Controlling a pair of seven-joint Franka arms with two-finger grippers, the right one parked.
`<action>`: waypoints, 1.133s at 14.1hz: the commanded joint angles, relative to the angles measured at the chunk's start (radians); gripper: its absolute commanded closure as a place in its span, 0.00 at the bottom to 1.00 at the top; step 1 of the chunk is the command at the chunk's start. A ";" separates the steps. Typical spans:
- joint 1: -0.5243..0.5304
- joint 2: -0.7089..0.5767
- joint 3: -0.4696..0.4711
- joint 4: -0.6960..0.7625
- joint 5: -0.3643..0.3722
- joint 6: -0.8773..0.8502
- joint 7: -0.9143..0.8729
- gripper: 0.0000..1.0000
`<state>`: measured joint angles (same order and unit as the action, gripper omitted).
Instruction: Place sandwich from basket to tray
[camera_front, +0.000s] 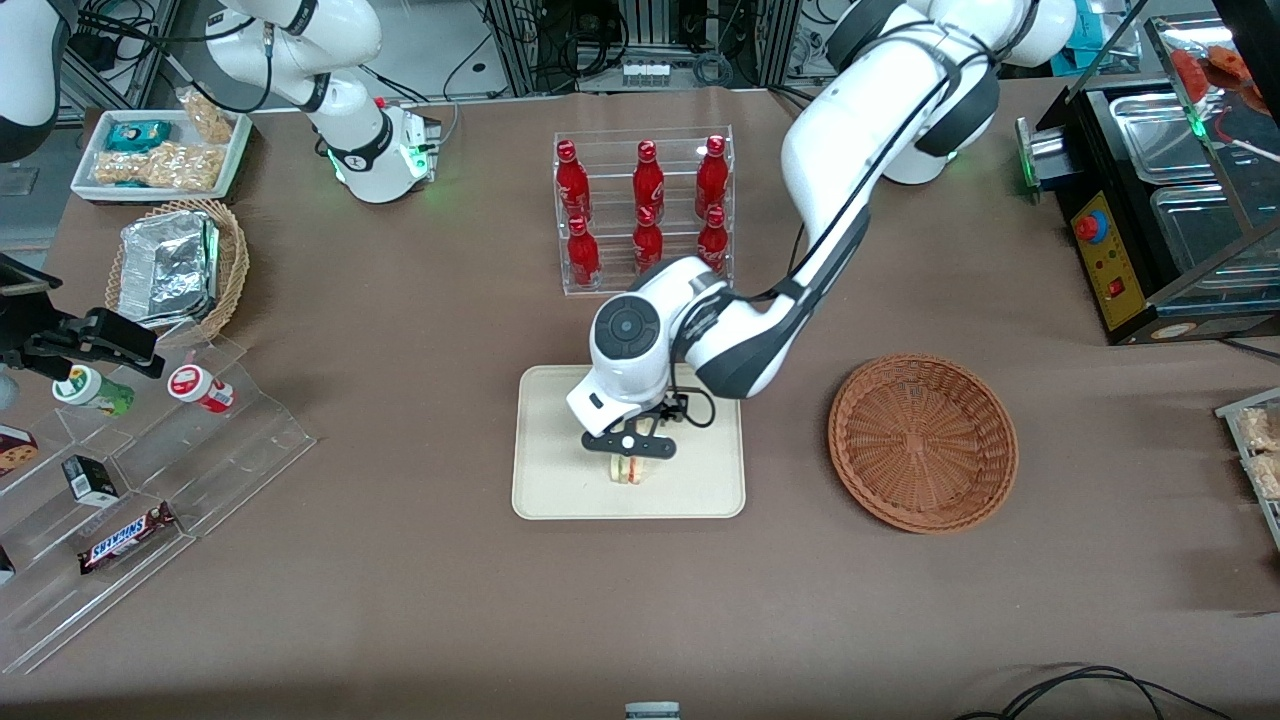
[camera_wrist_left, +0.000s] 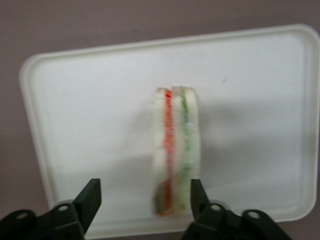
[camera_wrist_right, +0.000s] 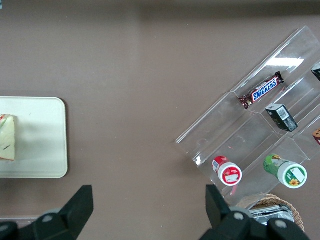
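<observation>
One sandwich (camera_front: 629, 470) stood on edge on your tray (camera_front: 560, 480), directly under the tool (camera_front: 629, 462), with the wicker basket (camera_front: 922, 441) sitting apart on the tabletop (camera_front: 420, 580). Your wrist camera showed white bread with red, orange and green layers, and the tool's fingers (camera_wrist_left: 90, 200) spread wide, above the wedge. Your parked wrist camera caught its triangular face.

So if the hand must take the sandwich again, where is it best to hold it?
Probably from above, across the two flat bread faces. The sandwich stands on edge on the tray, layers facing up, and the open hand is above it, clear of the bread.
</observation>
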<state>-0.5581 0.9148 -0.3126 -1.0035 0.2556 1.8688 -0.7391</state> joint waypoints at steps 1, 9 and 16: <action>0.081 -0.176 0.000 -0.030 -0.007 -0.165 -0.003 0.00; 0.400 -0.517 0.001 -0.111 -0.102 -0.649 0.214 0.00; 0.734 -0.864 0.009 -0.480 -0.136 -0.657 0.429 0.00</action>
<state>0.1378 0.1462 -0.2984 -1.3703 0.1245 1.1992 -0.3397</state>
